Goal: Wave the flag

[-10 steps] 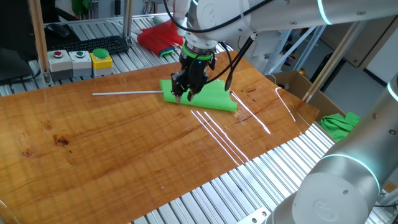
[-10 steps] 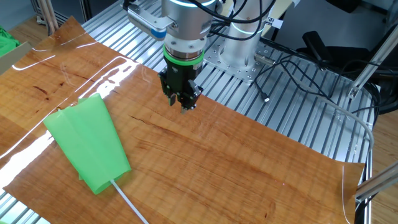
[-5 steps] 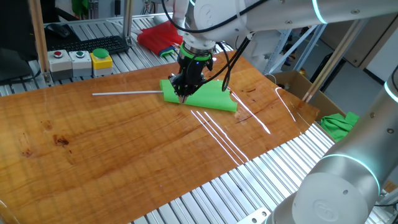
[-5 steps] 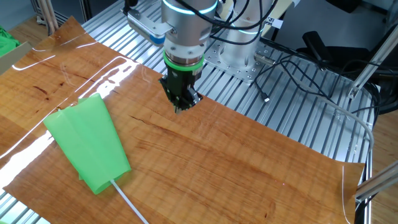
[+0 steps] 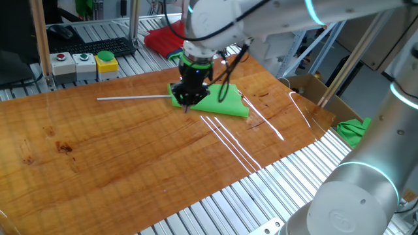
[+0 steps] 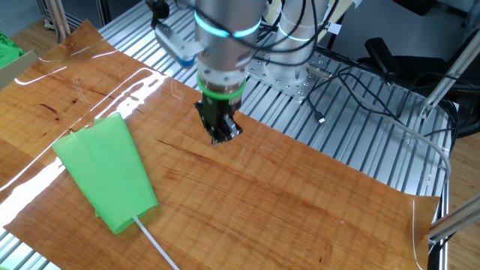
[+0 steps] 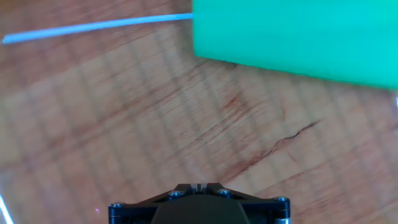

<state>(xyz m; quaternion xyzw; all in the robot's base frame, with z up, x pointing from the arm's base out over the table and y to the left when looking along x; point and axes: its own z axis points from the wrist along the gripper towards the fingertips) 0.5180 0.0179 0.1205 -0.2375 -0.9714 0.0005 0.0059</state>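
As we read one fixed view from left to right, we find a box of red, green and yellow push buttons [image 5: 85, 64] on the metal frame beyond the far left edge of the desk [image 5: 117, 163], with a black keyboard [image 5: 101, 46] behind it. On the wooden desk, the flag [image 5: 219, 101] lies flat: its thin pale stick points left and its bright green cloth lies to the right. The tool [image 5: 186, 99] hangs fingers down over the desk, in front of the near left corner of the cloth; we cannot tell from this view whether it touches anything. A red cloth bundle [image 5: 163, 39] rests on the frame behind the arm, and a smaller green cloth lump [image 5: 356, 130] sits off the desk at the far right. In the other fixed view, the flag [image 6: 109, 180] lies at the left, and the tool [image 6: 219, 133] is well apart from it, over bare wood, its fingers drawn close together and holding nothing. The hand view shows the flag [image 7: 292, 37] ahead, out of reach of the tool; the fingertips themselves are not visible there.
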